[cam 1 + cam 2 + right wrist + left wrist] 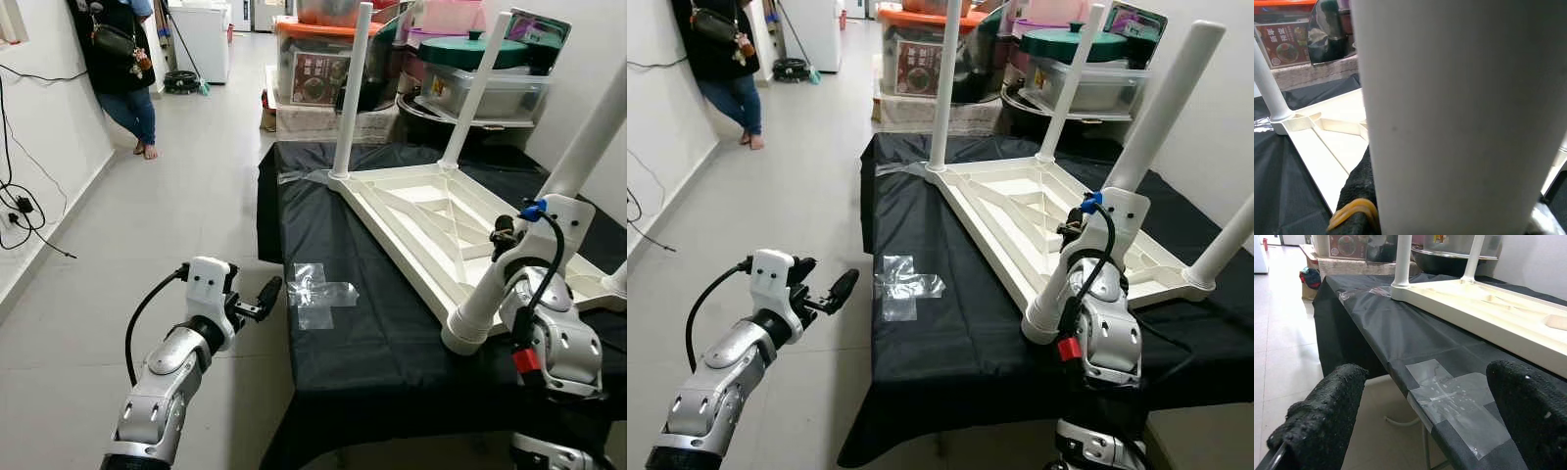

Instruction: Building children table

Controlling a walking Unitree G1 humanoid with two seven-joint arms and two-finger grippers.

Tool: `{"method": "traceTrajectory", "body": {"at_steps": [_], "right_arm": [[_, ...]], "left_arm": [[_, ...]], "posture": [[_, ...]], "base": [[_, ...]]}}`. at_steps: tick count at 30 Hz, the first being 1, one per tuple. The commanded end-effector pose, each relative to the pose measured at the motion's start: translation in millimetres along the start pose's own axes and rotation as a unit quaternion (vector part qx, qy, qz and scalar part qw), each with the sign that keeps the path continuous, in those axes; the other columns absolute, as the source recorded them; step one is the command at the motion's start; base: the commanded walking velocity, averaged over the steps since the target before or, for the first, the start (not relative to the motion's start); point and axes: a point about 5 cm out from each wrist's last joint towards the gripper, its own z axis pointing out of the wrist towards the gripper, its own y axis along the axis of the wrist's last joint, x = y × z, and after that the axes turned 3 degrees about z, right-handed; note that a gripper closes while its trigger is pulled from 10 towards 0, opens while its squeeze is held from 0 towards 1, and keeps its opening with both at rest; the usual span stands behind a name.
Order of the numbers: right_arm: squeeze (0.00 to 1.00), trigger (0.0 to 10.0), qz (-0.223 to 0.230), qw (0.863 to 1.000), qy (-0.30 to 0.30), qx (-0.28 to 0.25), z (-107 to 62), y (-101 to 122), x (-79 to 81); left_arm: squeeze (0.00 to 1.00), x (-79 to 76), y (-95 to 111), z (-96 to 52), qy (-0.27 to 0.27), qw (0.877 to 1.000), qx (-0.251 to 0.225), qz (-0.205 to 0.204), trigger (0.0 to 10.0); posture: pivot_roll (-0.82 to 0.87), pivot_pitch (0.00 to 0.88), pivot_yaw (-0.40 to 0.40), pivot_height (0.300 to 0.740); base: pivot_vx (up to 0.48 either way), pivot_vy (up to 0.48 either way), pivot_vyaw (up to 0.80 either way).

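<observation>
My right gripper (1080,227) pinches the near white leg (1127,162), steadying it in its socket on the upturned tabletop (1019,211) lying on the black cloth (950,333). My left gripper (263,299) waits spread, near left.

left arm: we hold it bent, reaching forward at the near left, forearm angled up | left hand (257,303): our two black fingers (1327,416) spread wide apart, holding nothing | right arm: raised at the near right, wrist upright | right hand (1070,257): we have it clamped around a white leg (1122,191).
</observation>
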Motion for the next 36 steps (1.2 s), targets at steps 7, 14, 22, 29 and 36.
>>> {"method": "traceTrajectory", "body": {"at_steps": [7, 14, 22, 29, 36], "right_arm": [[0.03, 10.0, 0.000, 0.998, -0.021, 0.054, 0.5, -16.7, -9.8], [0.03, 10.0, -0.001, 0.999, -0.019, 0.050, 0.0, -13.1, -8.2], [0.03, 10.0, -0.004, 0.999, -0.015, 0.040, -1.8, -8.6, -6.3], [0.03, 10.0, -0.012, 0.999, -0.009, 0.030, -5.5, -7.2, -2.1], [0.03, 10.0, -0.017, 0.999, -0.005, 0.029, -8.0, -8.5, 0.0]], "left_arm": [[0.00, -4.8, -1.7, 3.6, -0.009, 1.000, 0.000, -0.002, 10.0], [0.00, -4.4, -2.1, 4.1, -0.009, 1.000, 0.000, -0.003, 10.0], [0.00, -4.4, -2.3, 4.2, -0.009, 1.000, -0.001, -0.003, 10.0], [0.00, -4.7, -2.7, 4.4, -0.010, 1.000, 0.000, -0.002, 10.0], [0.00, -4.9, -3.3, 4.2, -0.010, 1.000, 0.001, -0.002, 10.0]], "posture": [[0.02, 0.000, -0.057, 0.740], [0.02, 0.000, -0.058, 0.740], [0.02, 0.000, -0.055, 0.740], [0.02, 0.000, -0.054, 0.740], [0.02, 0.000, -0.054, 0.740]], "base": [[0.000, 0.000, 0.00], [0.000, 0.000, 0.00], [0.000, 0.000, 0.00], [0.000, 0.000, 0.00], [0.000, 0.000, 0.00]]}}
